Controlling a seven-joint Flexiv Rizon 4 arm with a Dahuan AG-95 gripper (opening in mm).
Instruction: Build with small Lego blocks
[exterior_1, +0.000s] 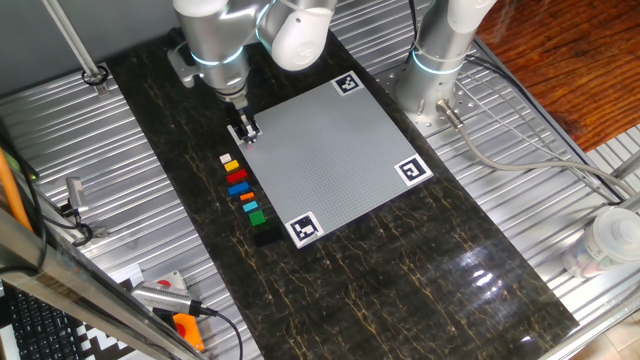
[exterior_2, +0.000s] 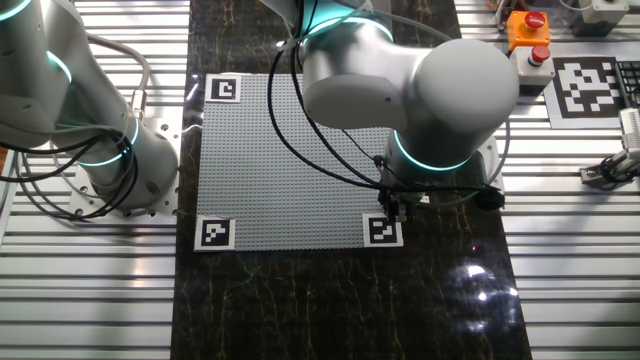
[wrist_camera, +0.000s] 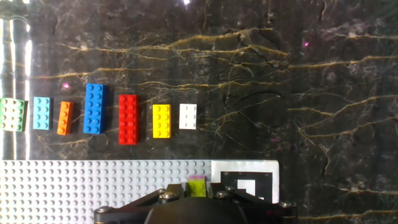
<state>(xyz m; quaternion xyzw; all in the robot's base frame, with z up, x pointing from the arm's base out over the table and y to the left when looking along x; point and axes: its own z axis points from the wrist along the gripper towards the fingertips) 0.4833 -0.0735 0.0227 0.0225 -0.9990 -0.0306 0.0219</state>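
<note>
In the hand view, small Lego blocks lie in a row on the dark marble top: green (wrist_camera: 13, 114), light blue (wrist_camera: 42, 113), orange (wrist_camera: 65, 118), blue (wrist_camera: 94, 109), red (wrist_camera: 128, 119), yellow (wrist_camera: 161, 121) and white (wrist_camera: 188, 116). My gripper (wrist_camera: 198, 190) is shut on an olive block (wrist_camera: 198, 186) with a pink edge on top, held over the edge of the grey studded plate (wrist_camera: 93, 183). In one fixed view the gripper (exterior_1: 245, 133) hangs at the plate's left edge, just beyond the row of blocks (exterior_1: 240, 185). In the other fixed view the gripper (exterior_2: 392, 207) is by a corner tag (exterior_2: 383, 230).
The grey plate (exterior_1: 330, 155) has black-and-white tags at its corners (exterior_1: 305, 229). A second robot base (exterior_1: 440, 70) stands behind the plate. An orange box and a white box with red buttons (exterior_1: 185, 328) lie at the front left. A red-button box (exterior_2: 527, 40) stands at the far side.
</note>
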